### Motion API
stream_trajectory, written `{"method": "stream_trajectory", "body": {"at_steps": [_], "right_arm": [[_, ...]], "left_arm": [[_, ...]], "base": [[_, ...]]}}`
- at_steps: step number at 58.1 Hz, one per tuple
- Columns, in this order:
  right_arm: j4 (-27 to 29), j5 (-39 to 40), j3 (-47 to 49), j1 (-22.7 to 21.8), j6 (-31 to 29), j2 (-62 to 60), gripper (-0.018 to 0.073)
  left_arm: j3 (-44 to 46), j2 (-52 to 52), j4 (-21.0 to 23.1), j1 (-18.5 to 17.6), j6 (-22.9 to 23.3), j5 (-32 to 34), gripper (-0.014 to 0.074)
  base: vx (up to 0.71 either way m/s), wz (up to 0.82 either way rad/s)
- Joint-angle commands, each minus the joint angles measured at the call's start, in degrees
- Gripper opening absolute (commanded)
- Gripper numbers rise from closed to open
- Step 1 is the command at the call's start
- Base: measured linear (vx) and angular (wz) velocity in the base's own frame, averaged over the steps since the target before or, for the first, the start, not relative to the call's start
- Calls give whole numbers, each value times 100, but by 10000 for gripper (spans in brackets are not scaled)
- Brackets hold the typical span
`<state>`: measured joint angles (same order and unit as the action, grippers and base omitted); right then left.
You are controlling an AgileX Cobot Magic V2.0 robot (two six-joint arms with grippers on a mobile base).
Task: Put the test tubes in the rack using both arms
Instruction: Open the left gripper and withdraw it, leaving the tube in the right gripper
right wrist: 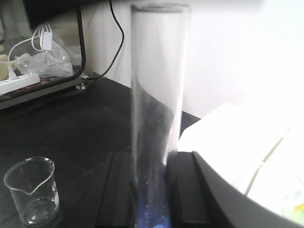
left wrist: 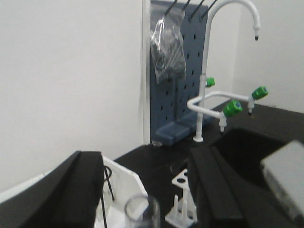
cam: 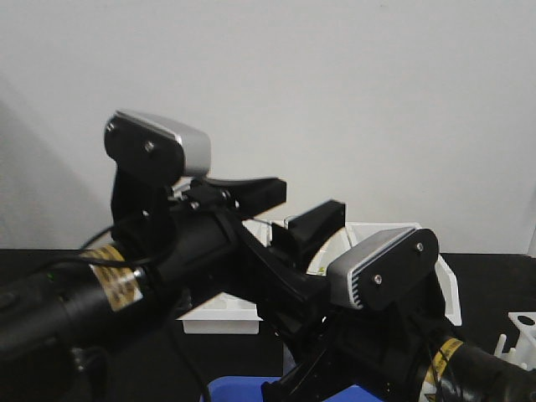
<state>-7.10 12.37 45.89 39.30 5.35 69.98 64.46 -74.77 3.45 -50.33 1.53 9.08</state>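
Observation:
My right gripper (right wrist: 152, 190) is shut on a clear glass test tube (right wrist: 156, 85) that stands upright between its black fingers (right wrist: 118, 190). My left gripper (left wrist: 147, 190) is open, with its jaws wide apart. The rim of a test tube (left wrist: 141, 207) shows low between them, touching neither jaw. The white rack (left wrist: 183, 199) stands on the black bench just beyond, by the right jaw, and also shows at the far right of the front view (cam: 523, 335). In the front view the left gripper (cam: 303, 205) is raised over the right arm's silver wrist housing (cam: 385, 268), and the right jaws are hidden.
White open-front bins stand on the bench (cam: 402, 239) (left wrist: 126, 187) (right wrist: 237, 152). A glass beaker (right wrist: 31, 194) stands left of the right gripper. A sink (left wrist: 256, 142), a white faucet (left wrist: 209, 71) and a blue pegboard (left wrist: 175, 71) lie beyond the rack. A blue object (cam: 239, 389) lies below the arms.

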Motion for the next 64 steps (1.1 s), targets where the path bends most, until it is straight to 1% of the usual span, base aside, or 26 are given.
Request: {"method": "stream_trajectory", "body": {"at_steps": [1,13,16,21,27,35,42,48,53,54,57,64], "right_arm": [[-30,485,169,0,-35,-134,-8],[-25,481,169,-17,-80,-134,-8],[-7,496,169,-71,-130,-134,-8],[18,528,169,-288,-161,-134,-8],[24,636,169,-716,-161,-134,-8],[37,762,169,-1505,-160,-134,-8],[100,822,169,-2361,-160,-134,-8],[294,839,169,-3110,-160,-134,-8],[298,881,169,-3688,-160,-134,-6],[285,1133,-31,-4438,-160,-134,-6],[293,1346,-238,-4664,-148,-134,-6],[208,2358,-990,-5226,-141,-134,-6]], "left_arm": [[378,369,16,-25,-153,397,498],[487,976,16,-25,-579,351,498],[487,1163,16,-25,-594,294,498],[487,1416,16,-25,-594,125,498],[487,1645,16,-25,-594,-146,498],[487,1772,16,-25,-594,-464,498],[487,1765,16,-25,-594,-746,498],[471,1765,16,-25,-594,-957,498],[471,1765,16,-25,-594,-1067,498],[471,1765,16,-25,-594,-1251,498],[471,1765,16,-25,-594,-1341,498],[471,1765,12,-25,-594,-1532,498]], "base": [[0,0],[0,0],[0,0],[0,0],[0,0],[0,0],[0,0],[0,0],[0,0],[0,0],[0,0],[0,0]]}}
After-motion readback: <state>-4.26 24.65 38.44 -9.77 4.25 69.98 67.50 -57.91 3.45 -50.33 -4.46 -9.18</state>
